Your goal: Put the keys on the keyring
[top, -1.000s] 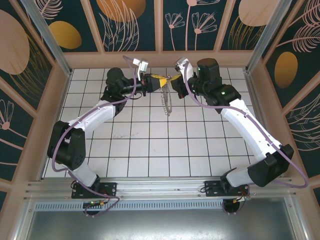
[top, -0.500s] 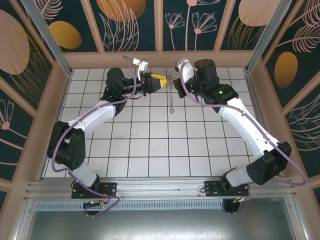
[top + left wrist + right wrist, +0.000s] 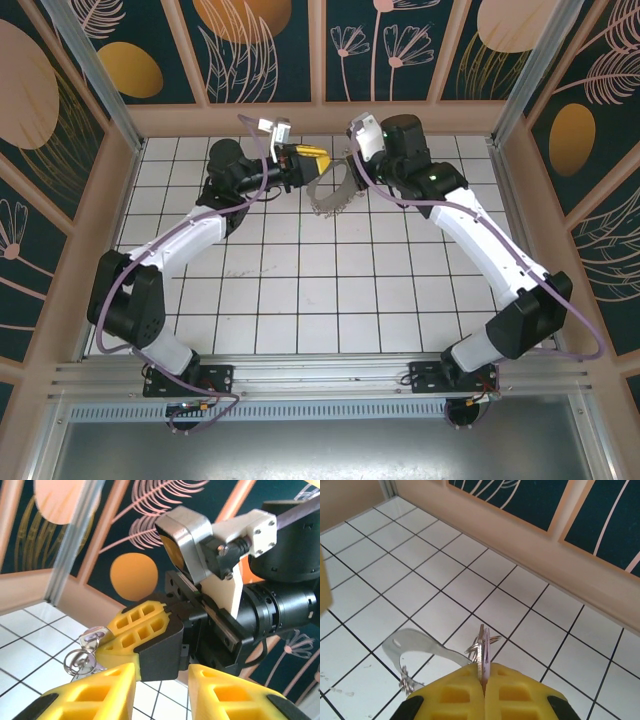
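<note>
Left tool point(image 3: 308, 160): I see its yellow fingers spread apart with nothing between them. The tips face the right tool from just beside it, as my left wrist view point(image 3: 162, 677) shows.
Right tool point(image 3: 484, 672): its yellow fingers are pressed together, pinching the small pale lilac-pink flat key point(image 3: 484, 647) edge-on.
Key: it sticks out past the right tool's fingertips, above the tiles, with small metal rings point(image 3: 479, 642) against it.
Keyring: a thin grey flexible loop point(image 3: 417, 642) with a row of small metallic teeth along one edge. It curls away from the key; from overhead it hangs point(image 3: 328, 195) between the two tools.
Tabletop point(image 3: 300, 290): white tiles with dark grout. Both tools are at its far end.
Unclear: I cannot tell whether the key is threaded onto the loop.
</note>
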Available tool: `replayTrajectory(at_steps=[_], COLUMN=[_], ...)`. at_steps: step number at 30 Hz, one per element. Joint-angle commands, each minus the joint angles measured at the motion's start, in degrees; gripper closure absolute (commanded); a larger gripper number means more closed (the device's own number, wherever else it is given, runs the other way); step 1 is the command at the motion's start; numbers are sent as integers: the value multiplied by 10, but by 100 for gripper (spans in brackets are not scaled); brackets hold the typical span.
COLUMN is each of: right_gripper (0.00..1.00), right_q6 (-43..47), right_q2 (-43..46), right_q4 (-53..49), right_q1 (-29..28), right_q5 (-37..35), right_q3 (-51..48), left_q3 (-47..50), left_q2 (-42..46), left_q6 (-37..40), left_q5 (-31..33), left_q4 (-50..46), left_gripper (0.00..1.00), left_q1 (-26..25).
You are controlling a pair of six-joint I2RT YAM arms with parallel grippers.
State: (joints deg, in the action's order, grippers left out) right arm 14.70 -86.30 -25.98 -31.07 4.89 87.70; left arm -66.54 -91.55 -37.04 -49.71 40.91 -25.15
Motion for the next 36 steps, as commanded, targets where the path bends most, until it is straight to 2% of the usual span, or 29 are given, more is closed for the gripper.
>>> replayTrajectory(at_steps=[1,6,13,16,20,26,36], right_gripper=[100,100,100,100,100,100,100], right_q6=[9,11,16,10,-23,-80,-163], right_q2=[-19,-68,-167,-192,-193,-142,-120], right_q4=[17,34,28,44,85,170,226], right_q1=[0,6,30,32,26,0,-61], right_q5=[-14,-14,-3,4,26,43,48], right_q3=[25,40,112,104,47,-93,-243], left_q3=[19,45,65,69,74,79,83], left_q2=[36,59,79,86,89,86,68], left_q6=[17,17,24,26,25,23,2], left_q5=[57,83,95,97,99,97,89], left_q4=[-10,-18,-28,-29,-28,-26,-3], left_gripper=[67,66,65,65,65,65,64], left_q1=[19,39,49,51,51,52,51])
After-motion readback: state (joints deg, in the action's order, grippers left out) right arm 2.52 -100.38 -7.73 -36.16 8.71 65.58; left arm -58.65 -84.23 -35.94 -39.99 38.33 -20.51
